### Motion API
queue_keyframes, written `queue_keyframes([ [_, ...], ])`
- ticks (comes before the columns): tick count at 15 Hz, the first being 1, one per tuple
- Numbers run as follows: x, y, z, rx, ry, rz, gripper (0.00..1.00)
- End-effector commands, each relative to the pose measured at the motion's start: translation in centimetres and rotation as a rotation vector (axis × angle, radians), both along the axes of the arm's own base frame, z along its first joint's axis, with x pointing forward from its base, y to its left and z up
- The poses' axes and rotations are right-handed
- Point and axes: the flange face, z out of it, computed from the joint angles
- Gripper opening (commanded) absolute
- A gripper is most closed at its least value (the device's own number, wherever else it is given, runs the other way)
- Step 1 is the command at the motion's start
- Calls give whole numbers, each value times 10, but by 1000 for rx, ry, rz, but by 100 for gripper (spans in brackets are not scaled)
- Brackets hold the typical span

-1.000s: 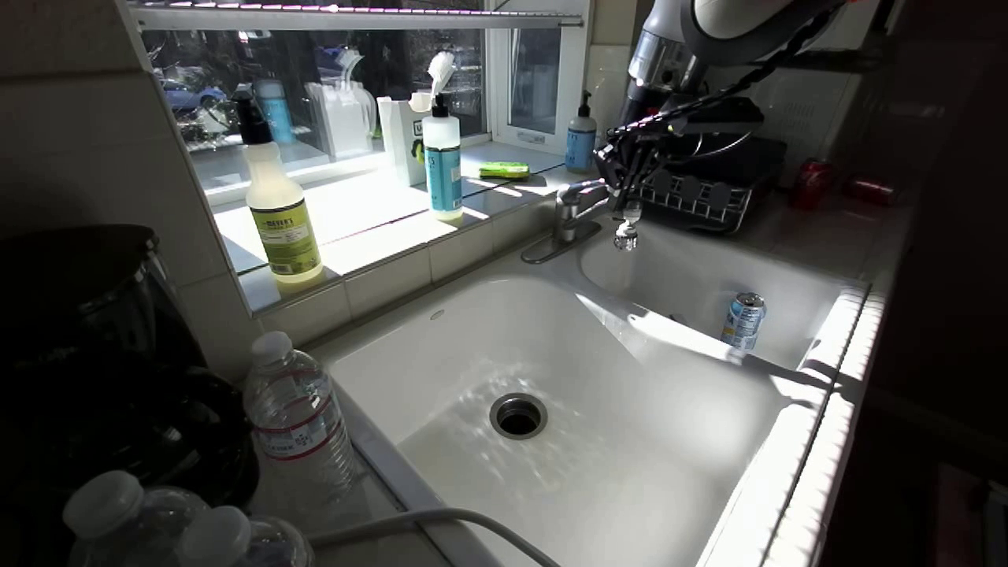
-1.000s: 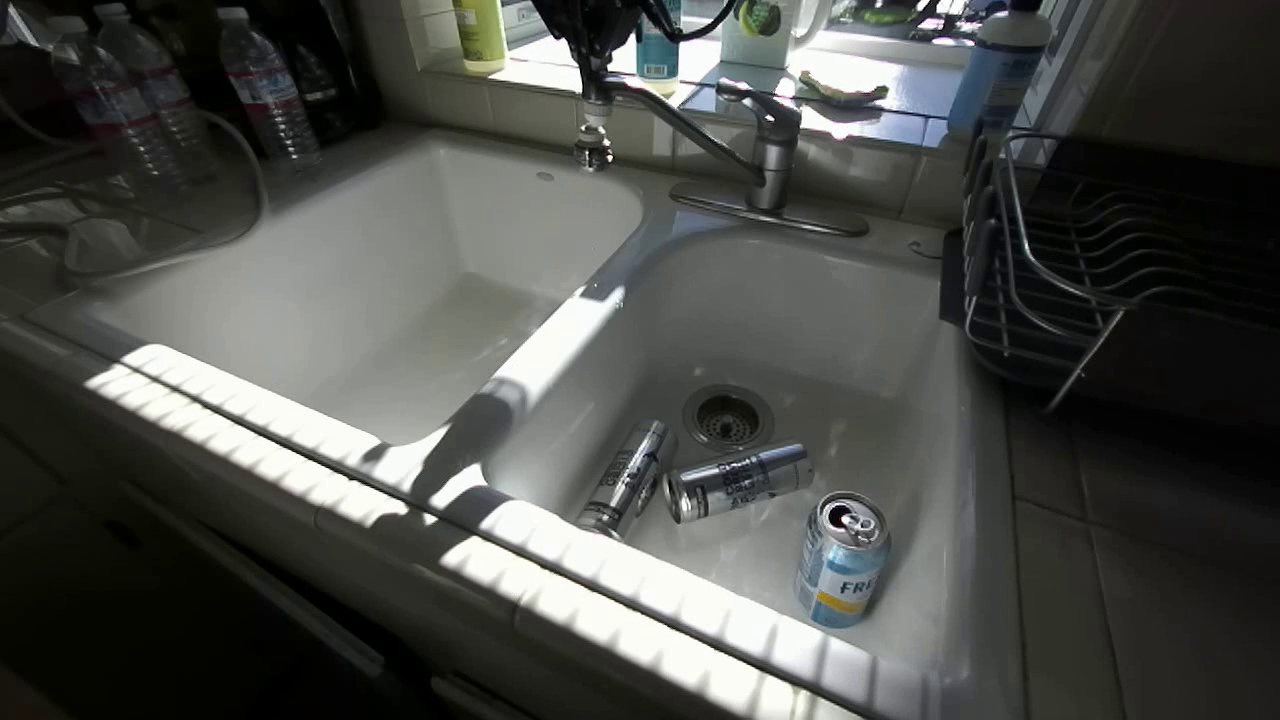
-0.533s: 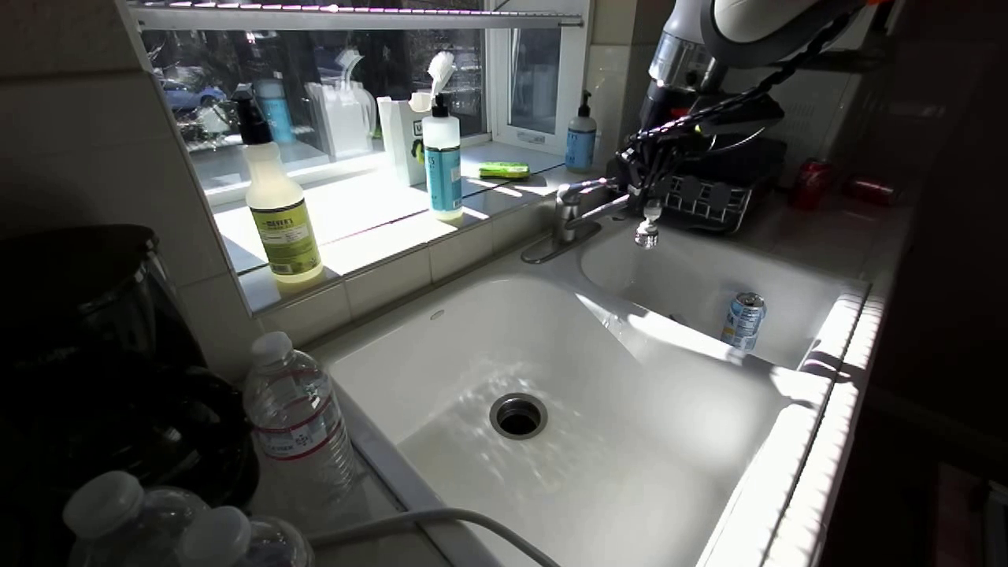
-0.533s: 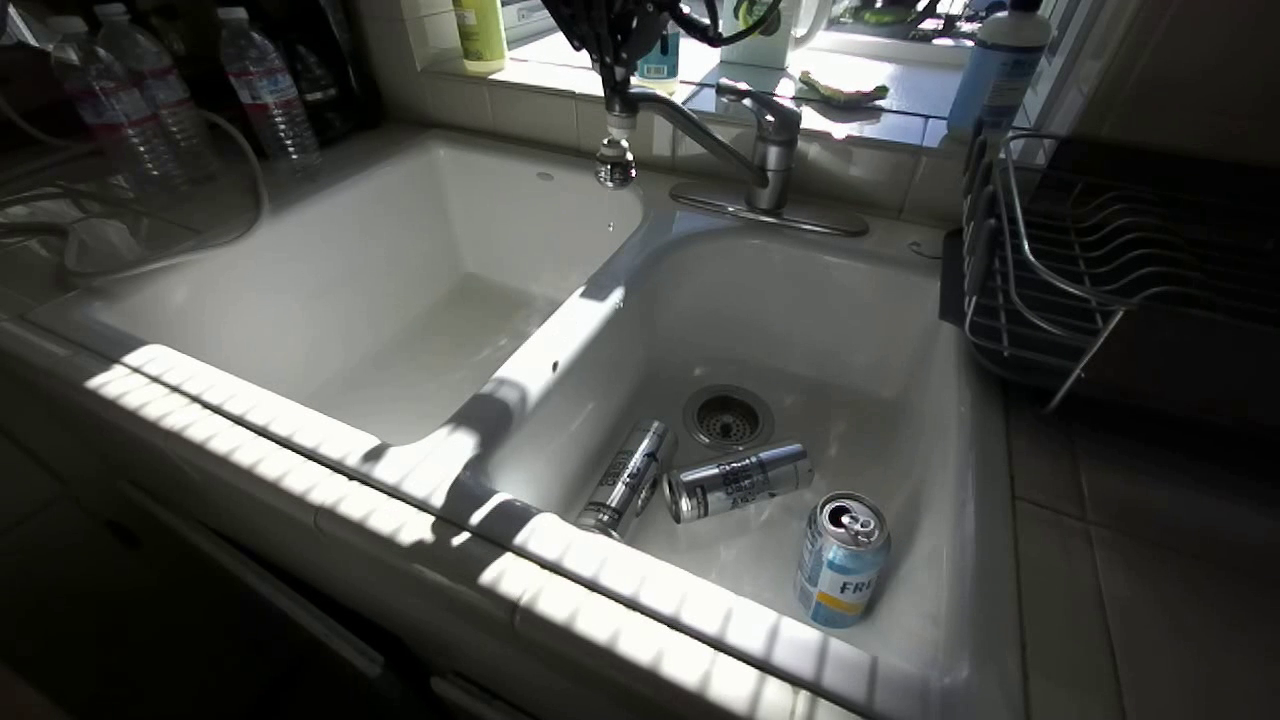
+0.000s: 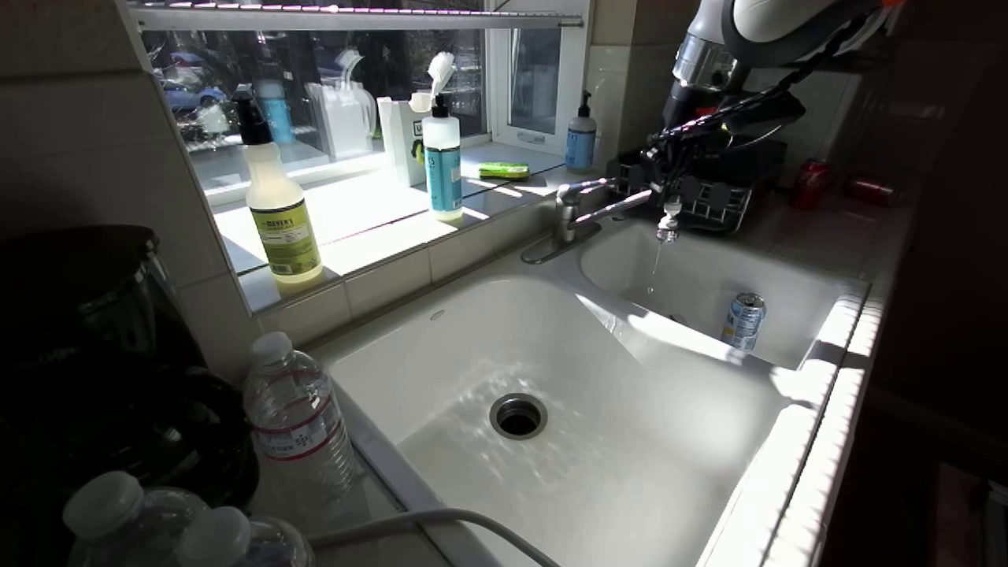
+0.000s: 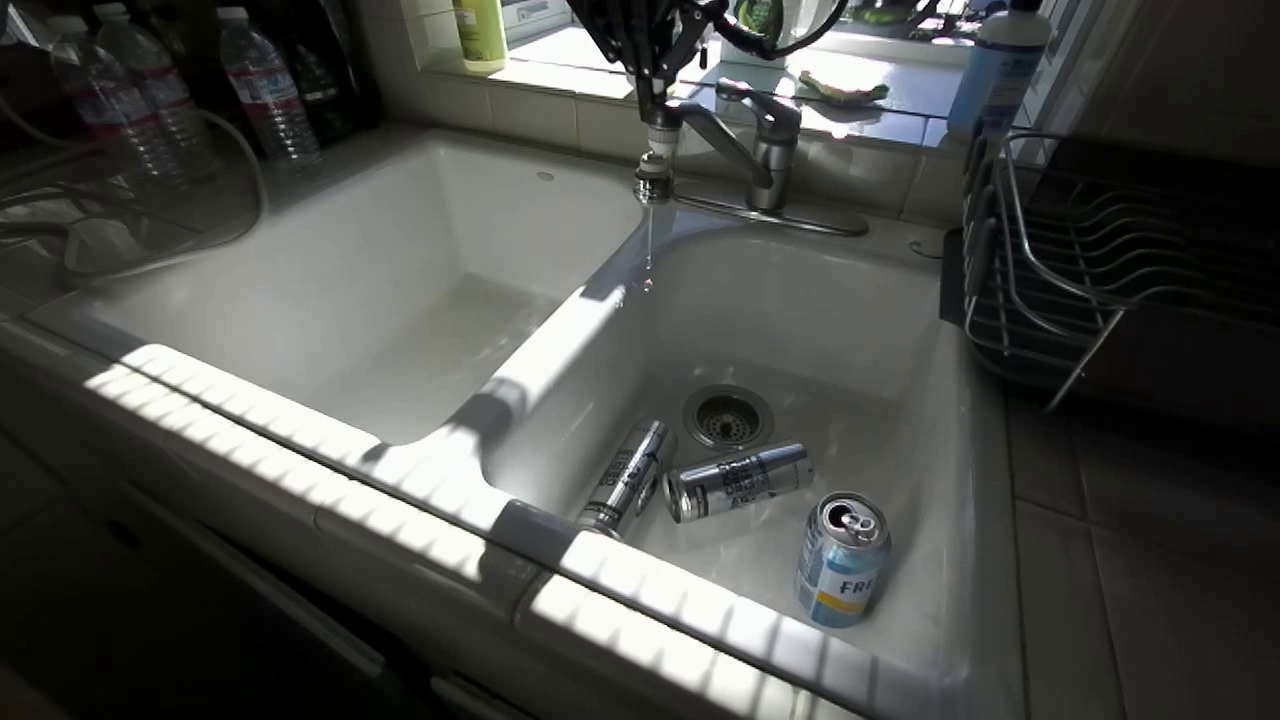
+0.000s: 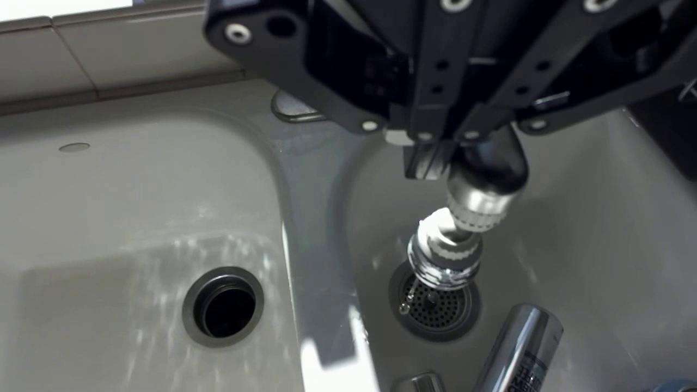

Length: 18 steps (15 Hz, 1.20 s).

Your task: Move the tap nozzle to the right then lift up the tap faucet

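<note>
Window (image 5: pixel 315 71): hard daylight enters here. Sill (image 5: pixel 362 236): overexposed. Front ledge (image 6: pixel 320 480): sunlit, barred with shadow. Tap nozzle (image 5: pixel 618 206): glinting (faintly pink). My gripper (image 6: pixel 651 100): near-black silhouette. My wrist view: dim, greyish, slightly soft.

- The sink (image 6: pixel 560 345) has two basins (image 5: pixel 614 488).
- In one basin, a blue can (image 6: pixel 843 568) stands; two silver cans (image 6: pixel 740 482) lie by the drain (image 6: pixel 728 418).
- A dish rack (image 5: pixel 720 201) sits just beside that basin.
- Three water bottles (image 6: pixel 265 90) stand on the counter (image 6: pixel 1060 590).
- On the sill (image 5: pixel 366 232): yellow bottle (image 5: pixel 287 236), teal bottle (image 5: pixel 444 175), green item (image 5: pixel 504 170), blue bottle (image 5: pixel 580 144).
- Two red cans (image 5: pixel 813 183) near the rack, one upright, one lying.
</note>
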Motion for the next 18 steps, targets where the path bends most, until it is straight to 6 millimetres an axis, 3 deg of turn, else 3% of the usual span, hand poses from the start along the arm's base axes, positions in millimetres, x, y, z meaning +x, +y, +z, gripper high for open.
queue_keyframes([
  [1,-25,-37,-5,-38,21,16,0],
  [13,-38,-92,-7,-88,-22,47,0],
  [18,-43,-104,-8,-87,-27,41,0],
])
